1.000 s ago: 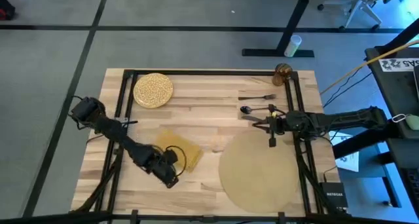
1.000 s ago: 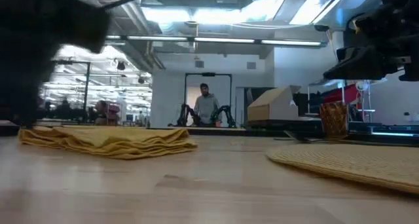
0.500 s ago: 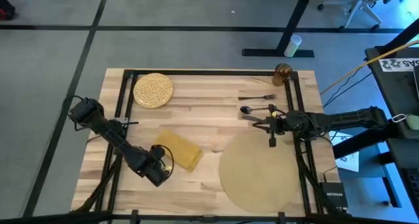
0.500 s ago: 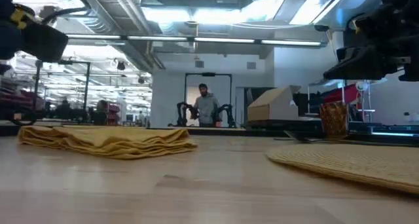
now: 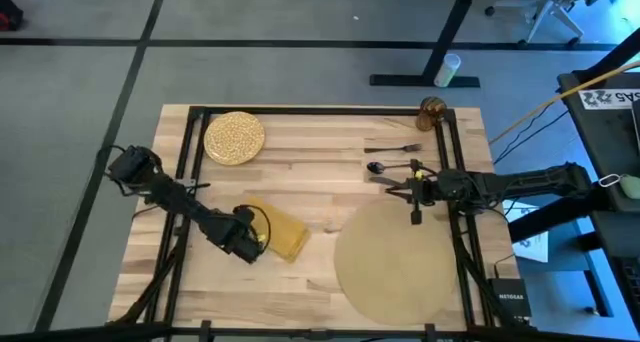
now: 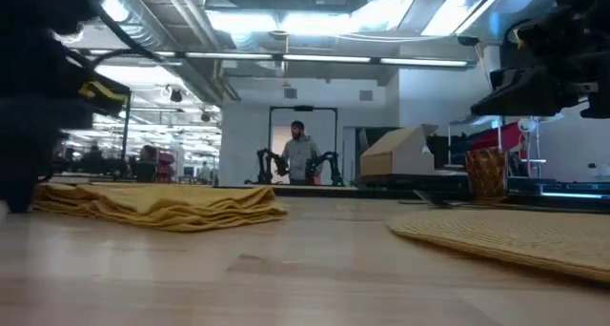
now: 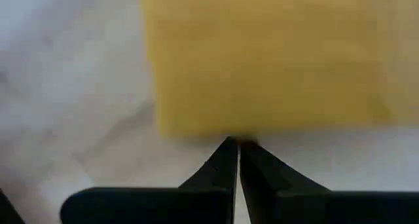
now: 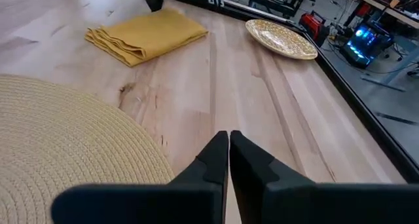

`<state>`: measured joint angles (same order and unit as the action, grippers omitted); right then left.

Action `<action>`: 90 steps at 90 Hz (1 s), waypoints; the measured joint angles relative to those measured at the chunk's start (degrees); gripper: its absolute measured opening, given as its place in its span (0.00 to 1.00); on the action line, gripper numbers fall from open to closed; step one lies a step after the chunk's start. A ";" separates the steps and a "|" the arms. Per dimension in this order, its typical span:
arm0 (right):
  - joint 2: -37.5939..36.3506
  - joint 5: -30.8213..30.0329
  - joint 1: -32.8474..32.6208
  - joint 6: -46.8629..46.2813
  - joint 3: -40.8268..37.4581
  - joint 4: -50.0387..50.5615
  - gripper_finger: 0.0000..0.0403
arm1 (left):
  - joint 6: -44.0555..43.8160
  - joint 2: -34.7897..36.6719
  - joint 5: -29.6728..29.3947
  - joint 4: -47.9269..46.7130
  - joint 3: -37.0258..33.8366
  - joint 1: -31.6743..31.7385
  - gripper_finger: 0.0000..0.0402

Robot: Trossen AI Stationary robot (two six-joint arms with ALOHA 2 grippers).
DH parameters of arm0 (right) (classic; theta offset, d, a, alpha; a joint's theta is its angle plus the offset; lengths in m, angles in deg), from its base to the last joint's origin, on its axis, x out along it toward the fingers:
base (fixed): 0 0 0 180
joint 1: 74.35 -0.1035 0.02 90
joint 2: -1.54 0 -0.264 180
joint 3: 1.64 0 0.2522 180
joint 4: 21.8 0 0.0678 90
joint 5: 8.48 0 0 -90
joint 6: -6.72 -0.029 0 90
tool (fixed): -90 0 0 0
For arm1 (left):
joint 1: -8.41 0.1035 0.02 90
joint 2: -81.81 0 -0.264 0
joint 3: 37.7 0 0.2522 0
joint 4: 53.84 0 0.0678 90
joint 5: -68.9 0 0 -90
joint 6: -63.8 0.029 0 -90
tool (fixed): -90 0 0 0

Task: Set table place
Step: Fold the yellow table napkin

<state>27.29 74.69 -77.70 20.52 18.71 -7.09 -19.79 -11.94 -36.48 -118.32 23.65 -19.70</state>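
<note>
Butcher-block worktop [image 5: 310, 182] with black rails, open office beyond with a person standing far back in the low view. Nearest edge: round tan placemat [image 5: 393, 261] at front right, nothing on it yet. Left claw [image 5: 250, 244] down at worktop level at the near-left end of the mustard napkin [image 5: 278, 232], tips pressed together right at the cloth's edge, nothing clamped. Napkin lies just ahead of the tips, long axis slanting from far-left to near-right, pointing roughly toward the placemat; left arm clearly nearer. Likely need: spread tips before any pinch of the folded edge. Bare wood between napkin and placemat, clear lane for a slide or carry rightward. Right claw [image 5: 416, 216] hanging above the placemat's far rim, tips shut on nothing, waiting. Beyond it spoon [image 5: 380, 167] and fork [image 5: 394, 148] near the right rail, knife not made out. Farthest: speckled plate [image 5: 234, 137] at back left, amber glass [image 5: 432, 112] at back right corner.
</note>
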 joint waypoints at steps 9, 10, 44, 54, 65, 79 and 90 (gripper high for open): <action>-0.02 0.00 0.00 0.00 0.00 -0.01 0.00 | 2.86 -0.01 -2.26 0.29 -0.34 3.08 0.00; -0.02 0.00 0.00 0.00 0.00 -0.02 0.00 | 3.41 -0.03 -2.27 0.31 -0.34 3.48 0.00; -0.02 0.15 -0.01 -0.02 0.00 0.03 0.00 | 23.92 -0.20 -10.57 11.04 -0.49 17.87 0.00; -0.02 0.42 0.00 -0.02 0.00 0.00 0.00 | 30.18 -0.20 -10.42 15.75 -0.43 21.03 0.00; 0.00 0.39 0.00 0.00 0.00 -0.68 0.00 | 34.64 -0.20 -10.24 19.46 -0.36 23.10 0.00; 0.00 0.69 -0.01 2.95 0.00 -3.93 0.00 | 37.18 -0.19 -10.20 20.25 1.76 22.61 0.00; 0.00 1.90 0.00 5.74 0.00 -6.66 0.00 | 37.44 0.34 -10.21 20.14 3.44 19.77 0.00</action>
<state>27.29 76.59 -77.70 26.26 18.71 -13.75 17.65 -11.61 -46.69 -98.18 27.08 0.06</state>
